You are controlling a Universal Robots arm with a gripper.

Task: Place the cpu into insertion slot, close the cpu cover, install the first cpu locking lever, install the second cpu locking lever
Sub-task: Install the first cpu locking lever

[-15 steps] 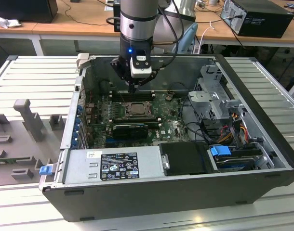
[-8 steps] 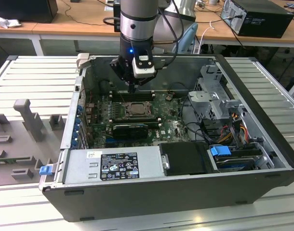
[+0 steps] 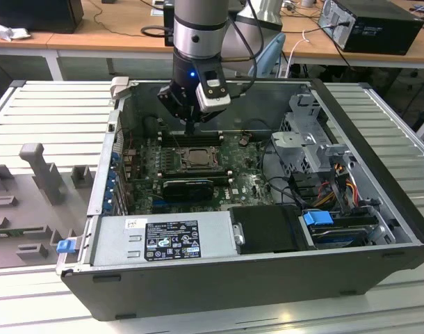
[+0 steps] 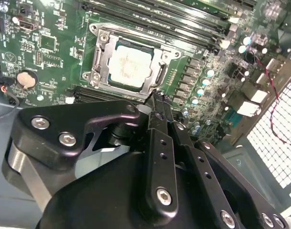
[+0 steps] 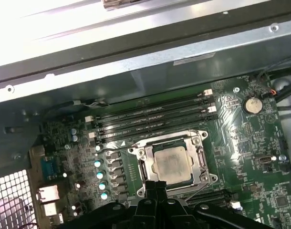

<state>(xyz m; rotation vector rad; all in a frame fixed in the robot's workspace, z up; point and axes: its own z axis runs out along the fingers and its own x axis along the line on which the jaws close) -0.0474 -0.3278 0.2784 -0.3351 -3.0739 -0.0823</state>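
Jaws first: in the exterior view I see them hanging from the arm (image 3: 198, 28) inside the open computer case (image 3: 379, 216), which sits on the slatted bench (image 3: 52, 111). They look clenched, tips together, poised just above the insertion slot (image 3: 172, 158) on the motherboard (image 3: 250, 184), at the slot's edge nearer the long black memory slots (image 3: 188, 139). The cpu (image 3: 197, 159) lies flat in the slot, a pale square in a dark surround, and a grey power supply (image 3: 163, 240) fills the near corner of the case. In the second wrist view the black fingertips (image 4: 158, 102) are pressed together and grasp nothing, close beside one edge of the socket. The cpu (image 4: 129, 66) is seated there with its pale metal face up, and the cpu cover (image 4: 103, 52) lies down flat around it as a silvery frame. A round coin battery (image 4: 26, 78) sits well apart on the green board. In the first wrist view the fingers (image 5: 155, 187) meet in a thin seam just beside the socket, and the cpu (image 5: 171, 163) shows through the cut-out of the cover (image 5: 201, 157). I cannot tell from any view whether the locking levers are latched.
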